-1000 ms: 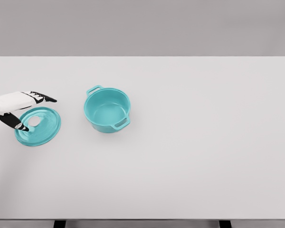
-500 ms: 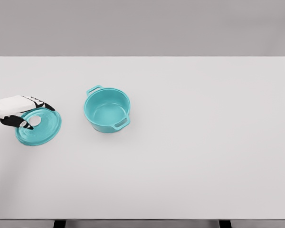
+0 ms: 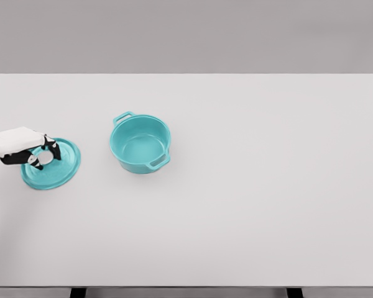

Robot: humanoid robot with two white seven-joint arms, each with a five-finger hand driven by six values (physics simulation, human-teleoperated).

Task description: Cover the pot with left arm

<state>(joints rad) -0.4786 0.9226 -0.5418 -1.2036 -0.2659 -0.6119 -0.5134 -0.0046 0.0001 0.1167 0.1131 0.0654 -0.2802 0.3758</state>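
**Left hand closes on lid as pot sits uncovered**

My left hand point(image 3: 26, 151) reached in from the left edge of the frame, its dark fingers point(image 3: 48, 148) curled around the pale knob point(image 3: 42, 159) at the centre of the teal lid point(image 3: 51, 164). The lid lay flat on the white desk point(image 3: 255, 186) at the middle left of the frame. The grip looked closed on the knob, though I could not tell how firmly. The teal pot point(image 3: 140, 143) stood open and upright to the right of the lid, near it but clearly apart, with one handle pointing to the upper left and the other to the lower right.
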